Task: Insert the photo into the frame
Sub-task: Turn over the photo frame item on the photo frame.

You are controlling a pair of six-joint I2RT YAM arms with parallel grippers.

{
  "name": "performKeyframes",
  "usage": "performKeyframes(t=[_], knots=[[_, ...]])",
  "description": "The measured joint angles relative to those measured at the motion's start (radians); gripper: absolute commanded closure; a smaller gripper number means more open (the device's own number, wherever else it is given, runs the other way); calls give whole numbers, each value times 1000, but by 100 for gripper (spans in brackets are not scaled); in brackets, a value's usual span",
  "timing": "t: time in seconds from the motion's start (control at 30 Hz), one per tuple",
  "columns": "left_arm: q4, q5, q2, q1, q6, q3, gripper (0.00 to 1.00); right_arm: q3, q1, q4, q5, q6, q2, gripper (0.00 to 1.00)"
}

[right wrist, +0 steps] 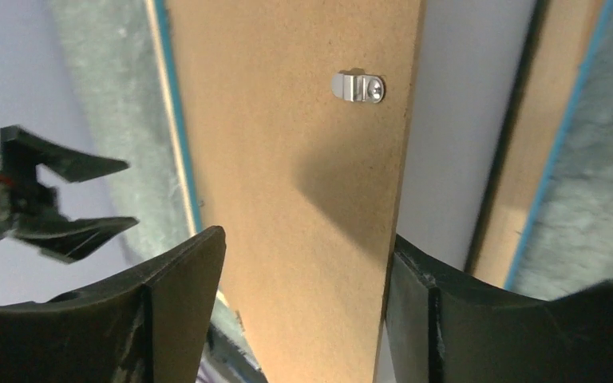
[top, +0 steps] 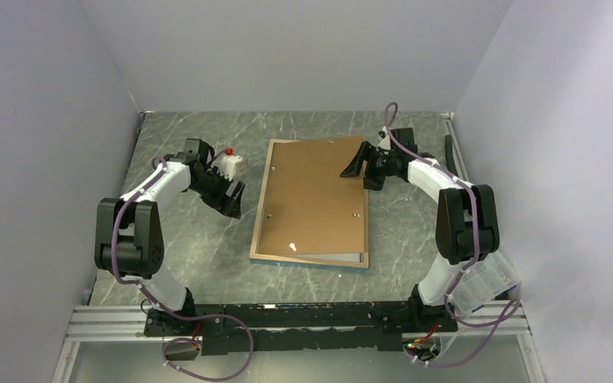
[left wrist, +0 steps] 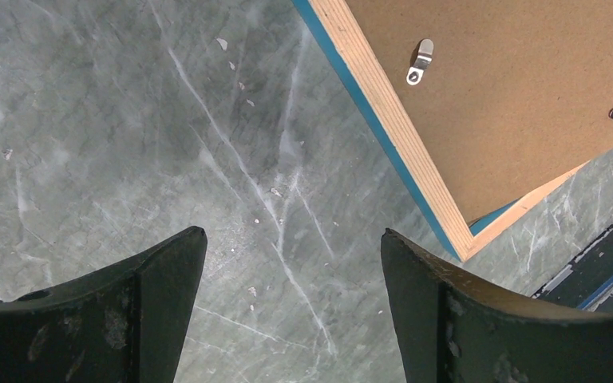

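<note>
Seemingly well along: the frame [top: 259,211] lies face down on the table [top: 207,255], brown backing board [top: 311,195] askew on it, the photo unseen, presumably beneath. At the board's 1 o'clock the right end effector [top: 359,167] gapes empty; at 9 o'clock the left end effector [top: 234,201] likewise. Squaring and clipping remain.

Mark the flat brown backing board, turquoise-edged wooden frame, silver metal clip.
flat brown backing board [top: 311,191]: top view, centre.
turquoise-edged wooden frame [left wrist: 395,120]: left wrist view, wood rim.
silver metal clip [left wrist: 419,62]: left wrist view, its middle.
</note>
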Motion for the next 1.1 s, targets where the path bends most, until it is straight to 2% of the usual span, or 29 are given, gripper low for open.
performKeyframes(t=[0.27,0.3,0.33,0.9,1.1], knots=[[6,-2,0,0,1,-4,15,170,103,-249,279,-92,0,17],[6,-2,0,0,1,-4,15,187,117,-271,307,-100,0,5],[6,-2,0,0,1,-4,14,198,128,-286,332,-105,0,1],[1,-26,0,0,-6,-1,5,270,170,-436,623,-143,16,0],[-41,-127,0,0,-55,103,5,280,178,-385,661,-104,-89,3]])
